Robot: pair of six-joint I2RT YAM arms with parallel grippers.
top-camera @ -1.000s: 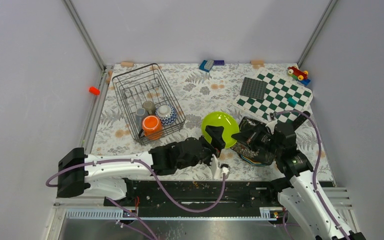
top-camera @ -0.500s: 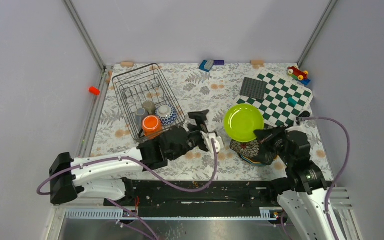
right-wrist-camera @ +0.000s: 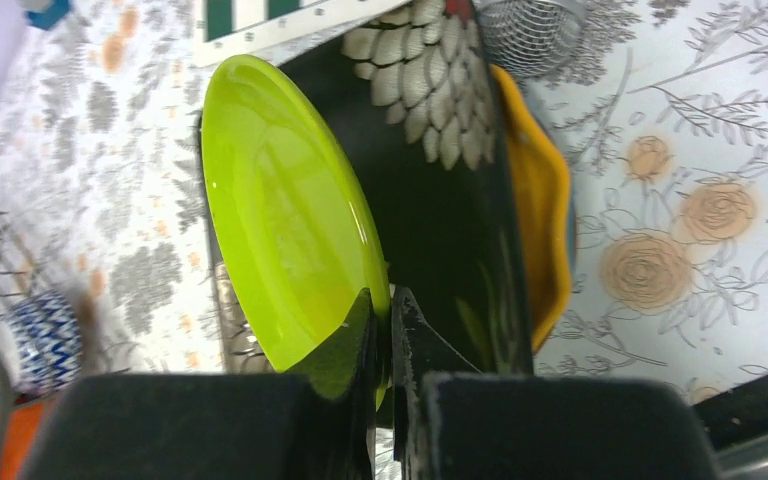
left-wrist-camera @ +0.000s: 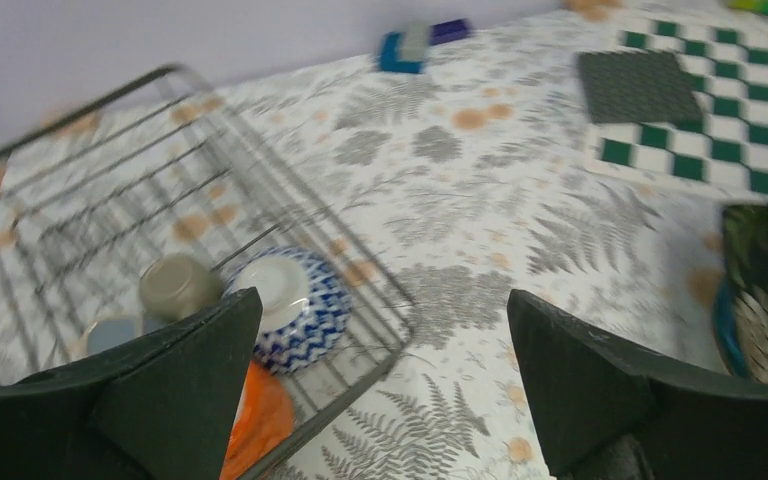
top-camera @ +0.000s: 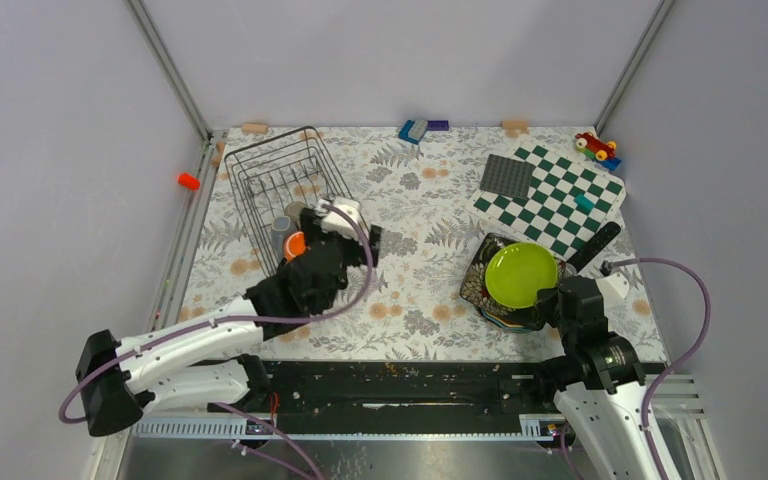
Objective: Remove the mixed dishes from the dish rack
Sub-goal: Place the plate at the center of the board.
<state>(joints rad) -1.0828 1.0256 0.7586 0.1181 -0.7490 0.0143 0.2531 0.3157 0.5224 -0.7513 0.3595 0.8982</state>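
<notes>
While the lime plate (right-wrist-camera: 280,250) is clamped by the right gripper (right-wrist-camera: 390,312), seemingly for stacking on the black plate (right-wrist-camera: 445,190), the left gripper (left-wrist-camera: 382,305) is spread above the bowl (left-wrist-camera: 295,305) in the rack (left-wrist-camera: 70,115).

Bowl (left-wrist-camera: 295,300) and cup (left-wrist-camera: 175,285) in the dish rack (top-camera: 270,142), left; plate (top-camera: 520,272) over the stack (top-camera: 475,280), right, before the board (top-camera: 570,195)

Studded square (top-camera: 507,177) on chequered board (top-camera: 565,205), toy car (top-camera: 594,146) beside

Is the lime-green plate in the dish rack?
Out. The right end effector holds the lime-green plate over the black floral plate, far from the dish rack.
</notes>
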